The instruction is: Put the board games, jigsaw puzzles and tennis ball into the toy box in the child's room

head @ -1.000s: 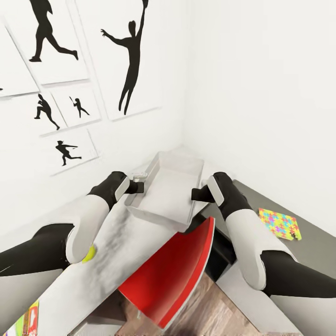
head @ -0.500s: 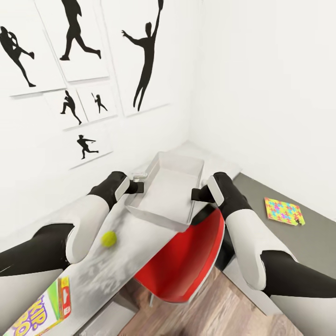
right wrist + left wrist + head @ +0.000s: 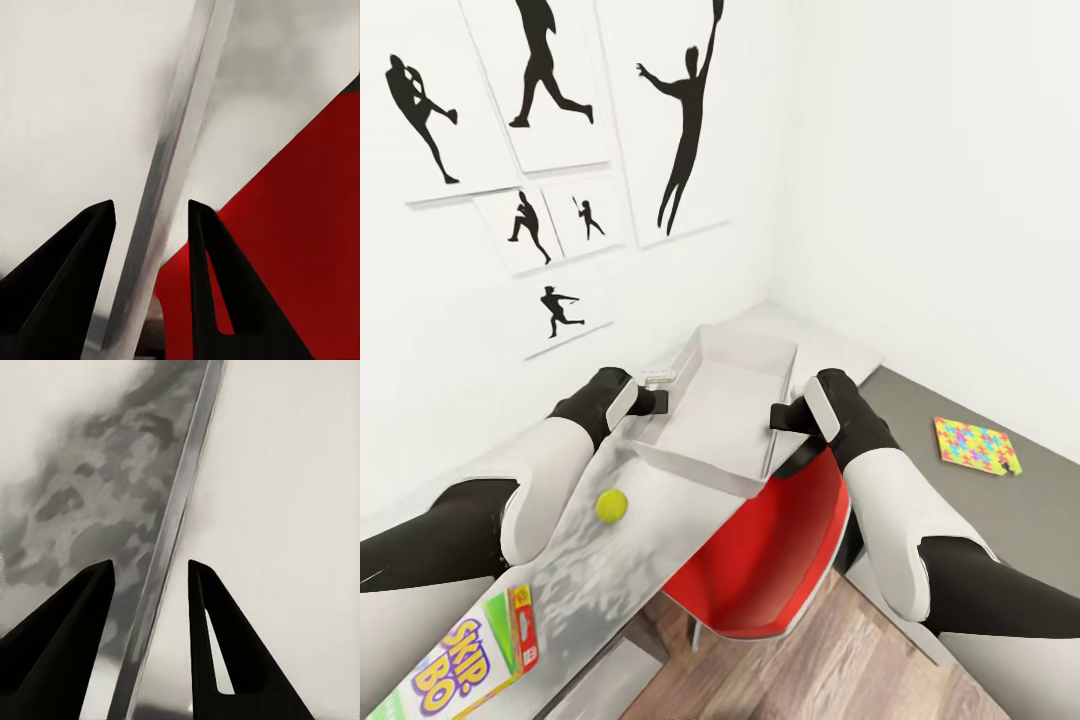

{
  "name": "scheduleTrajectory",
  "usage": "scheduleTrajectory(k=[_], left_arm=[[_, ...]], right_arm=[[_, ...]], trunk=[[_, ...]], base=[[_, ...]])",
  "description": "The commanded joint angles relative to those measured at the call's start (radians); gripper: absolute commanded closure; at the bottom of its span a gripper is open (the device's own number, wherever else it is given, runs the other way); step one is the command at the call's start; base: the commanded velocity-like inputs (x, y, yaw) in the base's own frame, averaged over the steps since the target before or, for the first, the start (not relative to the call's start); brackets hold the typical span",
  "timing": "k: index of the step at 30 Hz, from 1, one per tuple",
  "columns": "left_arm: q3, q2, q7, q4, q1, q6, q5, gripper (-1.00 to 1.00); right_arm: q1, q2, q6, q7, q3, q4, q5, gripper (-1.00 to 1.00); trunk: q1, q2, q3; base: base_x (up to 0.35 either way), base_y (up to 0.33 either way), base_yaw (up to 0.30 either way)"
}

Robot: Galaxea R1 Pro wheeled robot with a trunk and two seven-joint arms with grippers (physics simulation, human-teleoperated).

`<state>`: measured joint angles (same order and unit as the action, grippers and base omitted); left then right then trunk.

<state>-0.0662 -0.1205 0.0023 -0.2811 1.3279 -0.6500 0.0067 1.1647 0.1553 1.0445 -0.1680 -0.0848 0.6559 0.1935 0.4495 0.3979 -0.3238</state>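
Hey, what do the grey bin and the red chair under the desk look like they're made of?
The toy box looks like thin moulded plastic or sheet metal: pale grey and smooth, with a slim rim that shows a soft sheen in both wrist views. The red chair looks like glossy moulded plastic, a single curved shell with even colour and faint highlights. These are renders, so both are guesses.

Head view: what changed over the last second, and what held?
The camera swung, bringing the tennis ball and Skip-Bo board game more fully into sight. The left gripper and right gripper stayed at opposite walls of the toy box, which kept its place between them.
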Motion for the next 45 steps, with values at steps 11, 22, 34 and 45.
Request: scheduleTrajectory(k=[11, 22, 34, 45], left_arm=[[-0.013, -0.002, -0.001, -0.001, 0.000, -0.004, 0.015, 1.00], [-0.010, -0.002, -0.001, -0.001, 0.000, -0.004, 0.015, 1.00], [-0.009, -0.002, -0.001, -0.002, 0.000, -0.004, 0.015, 1.00], [-0.009, -0.001, -0.002, -0.004, 0.000, -0.004, 0.015, -1.00]], right_arm=[[0.001, 0.001, 0.003, -0.008, -0.006, -0.002, 0.060, 1.00], [0.001, 0.001, 0.003, -0.008, -0.005, -0.002, 0.059, 1.00], [0.001, 0.001, 0.003, -0.007, -0.004, -0.002, 0.058, 1.00], [0.001, 0.001, 0.003, -0.007, -0.004, -0.002, 0.058, -1.00]], trunk=[[0.000, 0.002, -0.017], [0.000, 0.002, -0.034], [0.000, 0.002, -0.051], [0.000, 0.002, -0.052]], base=[[0.000, 0.009, 0.000], [0.000, 0.000, 0.000], [0.000, 0.000, 0.000], [0.000, 0.000, 0.000]])
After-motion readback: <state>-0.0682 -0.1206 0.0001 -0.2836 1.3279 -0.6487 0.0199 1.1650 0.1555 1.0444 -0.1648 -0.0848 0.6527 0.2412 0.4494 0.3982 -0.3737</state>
